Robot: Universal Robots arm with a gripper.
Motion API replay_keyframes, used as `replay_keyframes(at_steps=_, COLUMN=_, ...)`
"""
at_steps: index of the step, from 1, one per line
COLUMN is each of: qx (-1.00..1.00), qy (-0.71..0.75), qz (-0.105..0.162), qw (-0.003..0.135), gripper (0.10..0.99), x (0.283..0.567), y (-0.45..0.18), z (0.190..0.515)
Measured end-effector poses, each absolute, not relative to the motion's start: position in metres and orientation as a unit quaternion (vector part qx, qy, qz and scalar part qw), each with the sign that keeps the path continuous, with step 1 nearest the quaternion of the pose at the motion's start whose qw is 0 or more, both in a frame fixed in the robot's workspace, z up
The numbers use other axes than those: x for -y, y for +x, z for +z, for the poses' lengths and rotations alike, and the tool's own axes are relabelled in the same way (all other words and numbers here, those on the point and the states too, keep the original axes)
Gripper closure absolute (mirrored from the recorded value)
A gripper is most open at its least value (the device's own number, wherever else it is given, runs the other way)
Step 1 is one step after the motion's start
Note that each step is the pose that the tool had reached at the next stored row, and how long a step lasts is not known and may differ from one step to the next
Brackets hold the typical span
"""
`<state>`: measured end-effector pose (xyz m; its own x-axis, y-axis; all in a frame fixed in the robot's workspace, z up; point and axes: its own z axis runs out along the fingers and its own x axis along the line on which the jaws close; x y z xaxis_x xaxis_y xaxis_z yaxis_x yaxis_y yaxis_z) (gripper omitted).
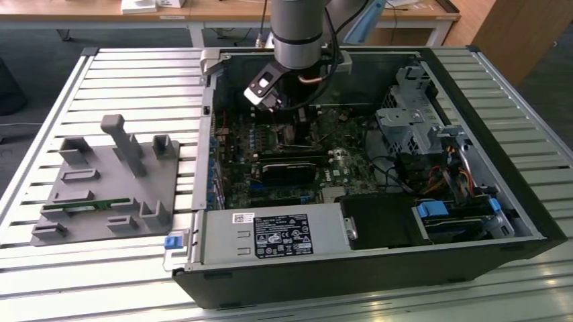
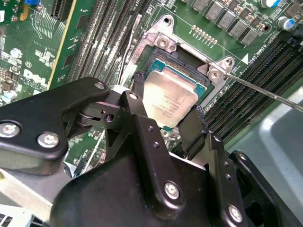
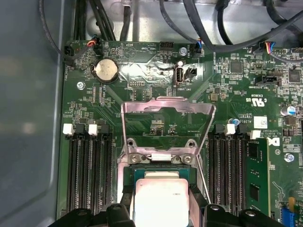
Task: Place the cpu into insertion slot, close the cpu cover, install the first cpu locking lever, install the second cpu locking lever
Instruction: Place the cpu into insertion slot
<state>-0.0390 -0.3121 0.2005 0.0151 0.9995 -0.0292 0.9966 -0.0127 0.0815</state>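
Here, reaching down on a grey robot arm (image 1: pixel 300 30) into an open computer case (image 1: pixel 358 285) lying on its side on a slatted metal table (image 1: pixel 134 74). Grips the cpu (image 2: pixel 173 97) with the gripper (image 2: pixel 166 108) drawn in to the chip's width, black fingers (image 2: pixel 191 128) pressed against two opposite edges of the silvery-tan square. Holds it directly over the insertion slot (image 2: pixel 183 65), within the silver rim; cannot tell whether seated or just above the contacts. Shows, in the first wrist view, the cpu cover (image 3: pixel 165 102) swung up on its hinge, green board visible through its window. Shows a thin wire locking lever (image 2: pixel 265 92) angled away from the socket, black memory slots (image 3: pixel 87 175) on both sides, a coin cell battery (image 3: pixel 105 70) beyond the cover. Shows, at the exterior view's left, a grey fixture plate (image 1: pixel 98 181) close beside the case.
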Motion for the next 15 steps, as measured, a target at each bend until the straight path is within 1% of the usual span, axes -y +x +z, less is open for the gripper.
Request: replay_keyframes(at_steps=15, qx=-0.703, qy=0.709, qz=0.018, qw=0.039, gripper=0.545, x=0.3125, y=-0.0394, z=0.1956)
